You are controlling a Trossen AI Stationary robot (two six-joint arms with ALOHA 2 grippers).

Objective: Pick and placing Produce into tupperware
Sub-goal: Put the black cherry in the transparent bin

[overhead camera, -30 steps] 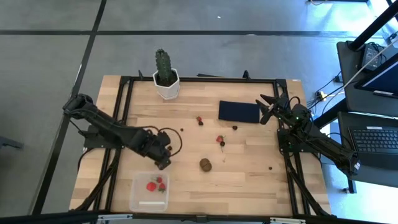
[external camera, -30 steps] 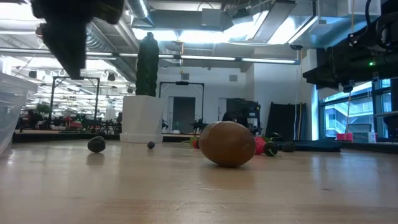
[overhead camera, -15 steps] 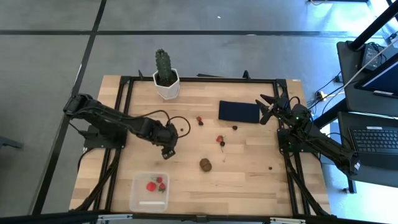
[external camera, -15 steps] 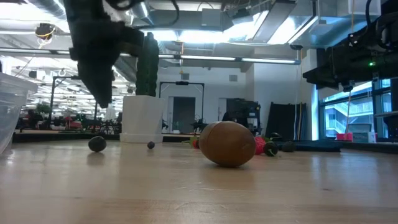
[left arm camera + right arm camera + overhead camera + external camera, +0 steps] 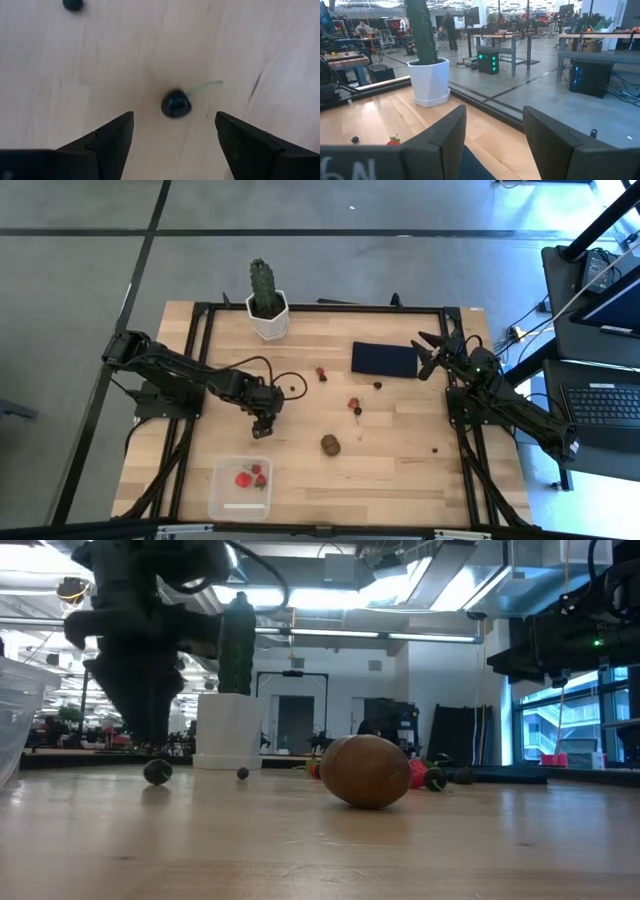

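My left gripper (image 5: 262, 425) is open and points down over a small dark berry with a green stem (image 5: 176, 103), which lies on the wood between its two fingers (image 5: 174, 120) without touching them. In the low view the gripper (image 5: 142, 735) hangs just above this berry (image 5: 155, 772). The clear tupperware (image 5: 240, 487) stands near the front left with red strawberries (image 5: 250, 477) inside. The brown kiwi (image 5: 330, 444) lies mid-table. My right gripper (image 5: 430, 352) is open and empty at the far right, beside the navy rectangle (image 5: 385, 359).
Two strawberries (image 5: 321, 373) (image 5: 353, 405) and loose dark berries (image 5: 378, 385) (image 5: 435, 449) lie scattered across the table. A cactus in a white pot (image 5: 266, 308) stands at the far edge. A second berry (image 5: 73, 5) lies beyond my left gripper.
My left gripper has gone from beside the tupperware toward the table's far edge, then down over the dark berry, staying open. The berry and the other fruit have kept their places.
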